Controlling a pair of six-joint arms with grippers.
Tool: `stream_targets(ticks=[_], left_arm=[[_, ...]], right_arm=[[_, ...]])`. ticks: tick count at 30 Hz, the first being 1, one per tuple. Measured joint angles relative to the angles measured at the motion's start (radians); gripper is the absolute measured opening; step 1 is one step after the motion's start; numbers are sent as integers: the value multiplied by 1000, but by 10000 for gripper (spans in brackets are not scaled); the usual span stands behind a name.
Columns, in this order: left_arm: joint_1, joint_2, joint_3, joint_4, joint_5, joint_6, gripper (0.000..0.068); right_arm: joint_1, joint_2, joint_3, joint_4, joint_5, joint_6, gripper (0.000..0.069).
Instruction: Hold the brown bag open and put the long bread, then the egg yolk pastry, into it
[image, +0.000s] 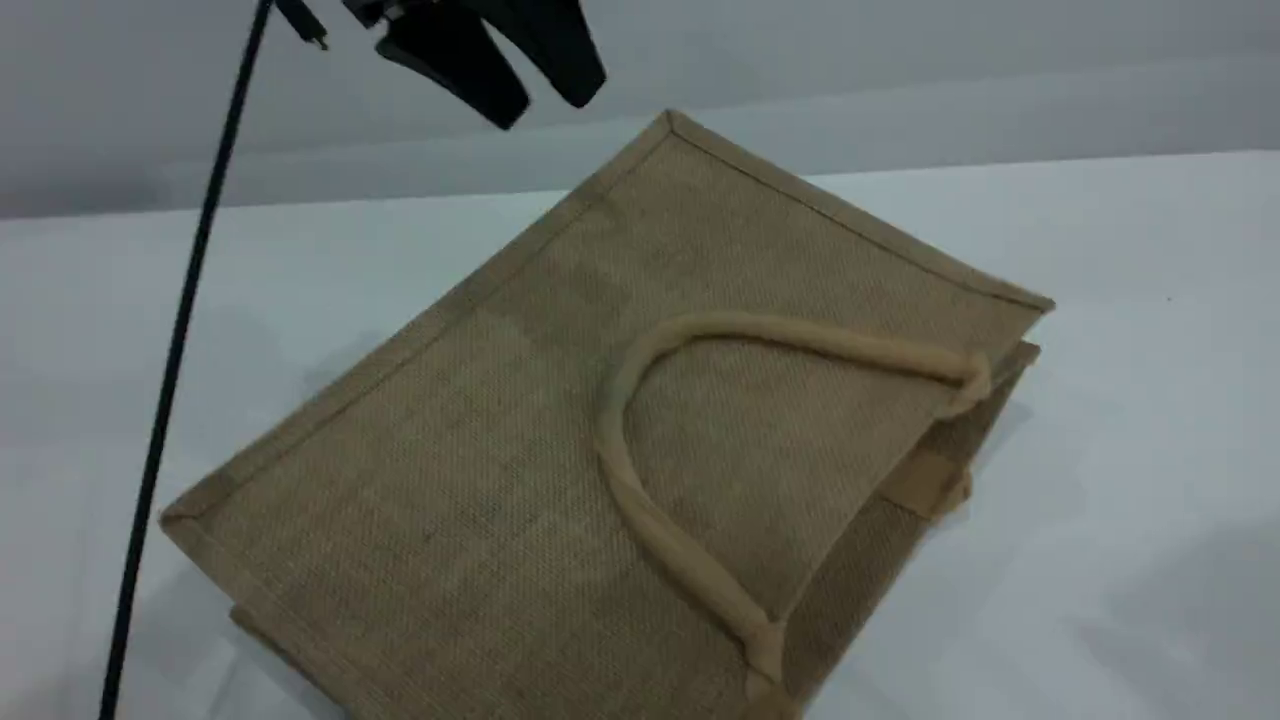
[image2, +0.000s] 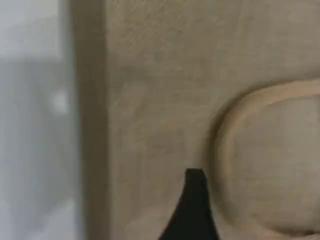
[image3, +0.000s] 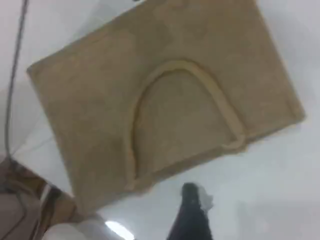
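Note:
The brown bag (image: 480, 480) lies flat on the white table, its mouth toward the front right. One loop handle (image: 620, 450) rests on its upper face. My left gripper (image: 545, 105) hangs above the bag's far corner, open and empty. In the left wrist view its dark fingertip (image2: 194, 200) hovers close over the bag (image2: 160, 75), beside the handle (image2: 225, 150). The right wrist view looks down on the whole bag (image3: 100, 100) from high up, with one dark fingertip (image3: 190, 210) over bare table; nothing is held there. The long bread and the egg yolk pastry are out of view.
A thin black cable (image: 180, 330) runs from the top edge down the left side, in front of the bag's left corner. White table (image: 1150, 400) surrounds the bag. Blurred brown and white clutter (image3: 30, 210) sits at the lower left of the right wrist view.

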Motion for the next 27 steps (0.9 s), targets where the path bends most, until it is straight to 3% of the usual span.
stream_targets(ticks=[4,8,17,21,27], left_arm=[[19,-58,0,109,3,-48,566],[19,-136,0,155,5,-62,566],[18,-334,0,191,5,-100,566],[17,-421,0,212,7,-138,566],[17,-553,64,238,4,-141,566]], right_arm=[[0,-88,19,-109,-1,103,524],[0,-205,94,-103,-2,115,524],[0,-563,383,-95,-10,81,524],[0,-738,516,-157,-115,164,524],[0,-932,683,-313,-125,314,523]])
